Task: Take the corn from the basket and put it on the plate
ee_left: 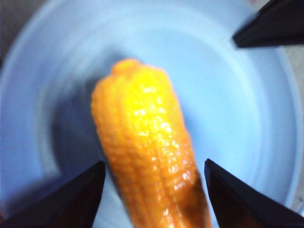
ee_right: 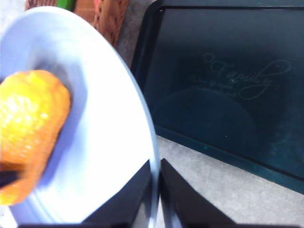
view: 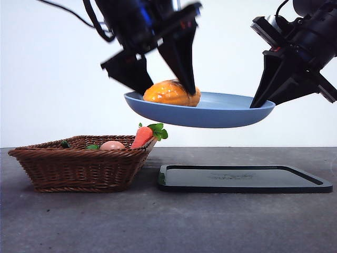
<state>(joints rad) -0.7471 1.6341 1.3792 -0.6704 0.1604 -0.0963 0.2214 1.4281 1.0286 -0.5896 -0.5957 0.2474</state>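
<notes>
Black jaws of left gripper (ee_left: pixel 154 190) spread wide either side of the corn (ee_left: pixel 147 152), not pinching | corn lies lengthwise between them on the plate (view: pixel 221 113) | right gripper (ee_right: pixel 156 190) clamps the plate rim, well above the basket (view: pixel 79 163) and tray (view: pixel 242 179)

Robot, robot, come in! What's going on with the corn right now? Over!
Left gripper open, astride the corn. Corn lying on the plate. Right gripper shut on plate rim, holding it in the air above the black tray. Nothing in the way.
</notes>
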